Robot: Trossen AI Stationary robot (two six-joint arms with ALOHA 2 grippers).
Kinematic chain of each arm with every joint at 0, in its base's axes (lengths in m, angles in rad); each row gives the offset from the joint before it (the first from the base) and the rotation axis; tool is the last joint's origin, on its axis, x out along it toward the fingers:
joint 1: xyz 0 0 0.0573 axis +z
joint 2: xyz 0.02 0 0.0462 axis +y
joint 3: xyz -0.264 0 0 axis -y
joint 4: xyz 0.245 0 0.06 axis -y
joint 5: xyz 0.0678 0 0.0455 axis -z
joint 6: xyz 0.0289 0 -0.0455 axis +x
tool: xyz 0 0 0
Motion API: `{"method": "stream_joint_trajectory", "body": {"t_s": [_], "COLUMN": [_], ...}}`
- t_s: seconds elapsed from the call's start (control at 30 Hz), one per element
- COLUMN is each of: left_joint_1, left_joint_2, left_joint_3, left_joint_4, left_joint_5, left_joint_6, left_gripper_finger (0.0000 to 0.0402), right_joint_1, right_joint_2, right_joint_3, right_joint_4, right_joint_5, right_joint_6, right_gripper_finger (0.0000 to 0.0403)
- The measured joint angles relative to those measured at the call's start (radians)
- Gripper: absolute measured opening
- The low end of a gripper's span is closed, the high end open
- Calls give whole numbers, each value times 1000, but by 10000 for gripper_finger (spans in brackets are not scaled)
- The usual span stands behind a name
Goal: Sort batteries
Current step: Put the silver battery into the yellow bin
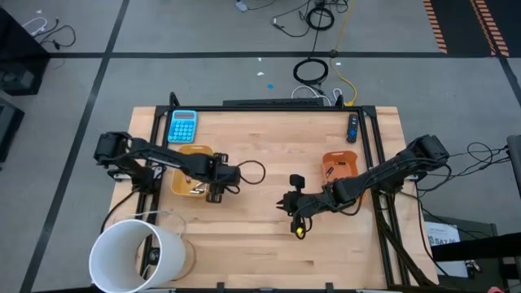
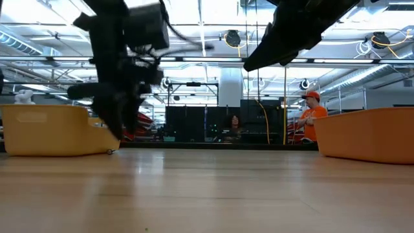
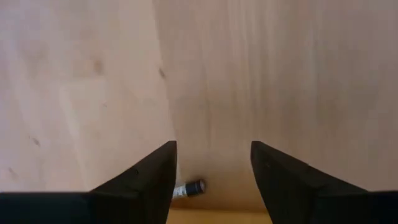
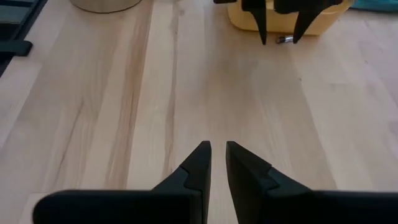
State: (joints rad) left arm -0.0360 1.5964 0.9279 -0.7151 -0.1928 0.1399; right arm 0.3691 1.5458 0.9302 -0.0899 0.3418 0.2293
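Note:
One small silvery battery [image 3: 189, 188] lies on its side on the wooden table, close against the yellow tray [image 1: 191, 172]. My left gripper [image 3: 213, 163] points down over it, open, one finger on each side of the battery and apart from it. The right wrist view shows the same battery [image 4: 285, 39] between those fingers, at the tray's wall [image 4: 249, 18]. My right gripper [image 4: 217, 155] hangs over the bare middle of the table, shut with nothing in it, and shows in the high view as my right gripper [image 1: 291, 205]. An orange tray [image 1: 338, 167] stands at the right.
A blue calculator [image 1: 182, 126] lies at the far left, beyond the yellow tray. A big white bucket [image 1: 134, 256] stands at the near left corner. A dark small device [image 1: 352, 128] lies at the far right. Bare wood [image 1: 260, 244] lies between the arms. People [image 2: 312, 116] stand in the room behind.

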Motion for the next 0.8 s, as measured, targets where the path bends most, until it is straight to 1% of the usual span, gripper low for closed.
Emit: {"method": "stream_joint_trajectory", "body": {"t_s": [0.13,0.27,0.43,0.5,0.57,0.63,0.73,0.8], "left_joint_1": [5,7,3,-4,-7,-9,-12,-12], "left_joint_2": [65,116,130,133,136,136,136,136], "left_joint_3": [0,4,11,28,43,53,54,53], "left_joint_4": [-48,-63,-71,-108,-179,-224,-260,-244], "left_joint_5": [9,-5,-32,-57,-99,-115,-121,-135], "left_joint_6": [42,72,86,78,76,76,76,78], "left_gripper_finger": [218,218,218,218,218,218,218,218], "right_joint_1": [0,0,0,0,0,0,0,0], "right_joint_2": [21,38,38,38,38,38,38,38], "right_joint_3": [0,0,0,0,0,0,0,0], "right_joint_4": [5,3,4,3,2,1,2,1], "right_joint_5": [0,-3,-4,-4,-4,-4,-4,-4], "right_joint_6": [14,17,20,19,19,17,18,19], "right_gripper_finger": [40,40,40,40,40,40,40,40]}}
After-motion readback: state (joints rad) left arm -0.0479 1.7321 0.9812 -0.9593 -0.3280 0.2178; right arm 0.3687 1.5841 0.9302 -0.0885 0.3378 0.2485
